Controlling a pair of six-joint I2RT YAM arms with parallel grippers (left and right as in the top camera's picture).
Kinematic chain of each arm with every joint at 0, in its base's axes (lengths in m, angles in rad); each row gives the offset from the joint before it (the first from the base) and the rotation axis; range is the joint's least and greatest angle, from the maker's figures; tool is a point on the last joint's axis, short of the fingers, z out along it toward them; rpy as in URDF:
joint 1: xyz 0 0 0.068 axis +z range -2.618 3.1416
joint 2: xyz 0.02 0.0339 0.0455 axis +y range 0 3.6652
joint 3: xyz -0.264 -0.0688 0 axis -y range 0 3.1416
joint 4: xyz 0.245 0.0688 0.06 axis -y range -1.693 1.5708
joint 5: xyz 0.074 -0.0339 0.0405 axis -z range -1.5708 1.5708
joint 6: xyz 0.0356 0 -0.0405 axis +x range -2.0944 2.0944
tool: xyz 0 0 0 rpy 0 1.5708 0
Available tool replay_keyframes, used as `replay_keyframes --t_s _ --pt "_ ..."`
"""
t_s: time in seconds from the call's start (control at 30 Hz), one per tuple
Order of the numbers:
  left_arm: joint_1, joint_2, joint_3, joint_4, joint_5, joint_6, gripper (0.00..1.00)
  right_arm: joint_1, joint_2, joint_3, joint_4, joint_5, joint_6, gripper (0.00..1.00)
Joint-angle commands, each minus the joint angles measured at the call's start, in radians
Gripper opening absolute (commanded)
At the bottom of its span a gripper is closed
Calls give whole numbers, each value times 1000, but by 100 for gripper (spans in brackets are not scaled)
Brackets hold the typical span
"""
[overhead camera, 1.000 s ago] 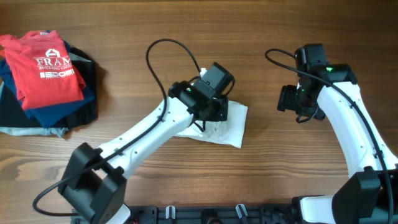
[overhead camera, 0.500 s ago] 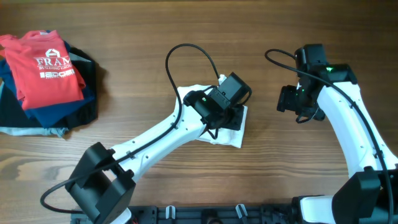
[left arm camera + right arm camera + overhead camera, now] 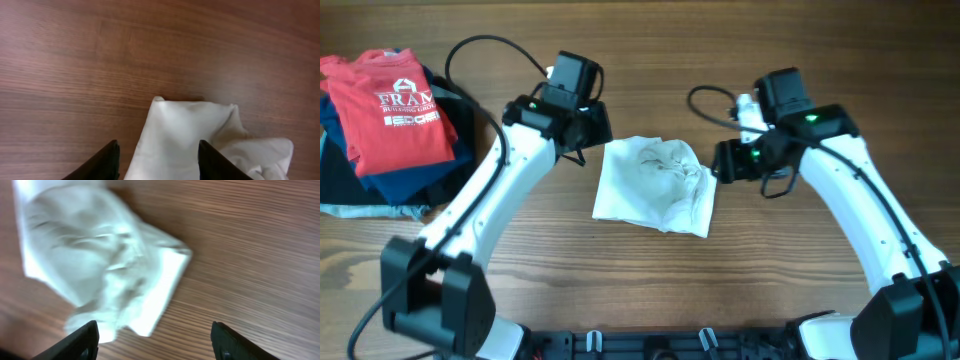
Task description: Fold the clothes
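The clothes are a white T-shirt [image 3: 655, 188] lying folded into a rumpled rectangle in the middle of the table, with faint grey marks showing through its top layer. My left gripper [image 3: 586, 131] hovers at the shirt's far left corner, open. In the left wrist view the shirt's corner [image 3: 182, 127] lies below and between the spread fingertips [image 3: 109, 159], and nothing is pinched. My right gripper [image 3: 727, 161] is open beside the shirt's right edge. The right wrist view, blurred by motion, shows the crumpled shirt [image 3: 95, 255] ahead and to the left of its wide-set jaws.
A pile of other garments sits at the table's far left, with a red printed shirt [image 3: 398, 108] on top of navy and black pieces [image 3: 440, 175]. Bare wood [image 3: 650, 290] surrounds the white shirt. Cables loop above both wrists.
My left gripper opened, let go of the shirt and drew back to the upper left. The right arm swung left toward the shirt's right edge. The shirt now lies uncovered.
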Motion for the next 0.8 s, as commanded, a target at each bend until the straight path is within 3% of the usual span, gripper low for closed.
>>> replay_keyframes --t_s 0.0,0.3,0.33,0.43,0.47,0.57,0.67,0.7,0.73,0.77 --pt "30 116 12 26 171 45 49 93 59 2 18 -37 33 73" --pt "-3 257 11 48 200 66 53 170 229 2 97 27 216 69" --pt "-6 266 11 48 200 65 54 170 247 2 97 27 223 64" --pt "-28 303 10 44 200 65 55 170 300 2 90 35 243 22" --pt "-34 315 8 45 200 65 55 170 311 2 71 80 287 16" --pt "-56 351 8 40 200 65 54 167 316 2 -29 265 464 15" --pt "-85 380 8 41 200 65 53 167 313 2 -84 325 498 23" --pt "-96 386 8 41 198 65 52 167 313 2 -96 325 495 42" --pt "-104 388 8 40 191 65 51 167 313 2 -103 325 475 75" --pt "-108 389 8 37 181 65 50 167 313 2 -106 326 452 93"
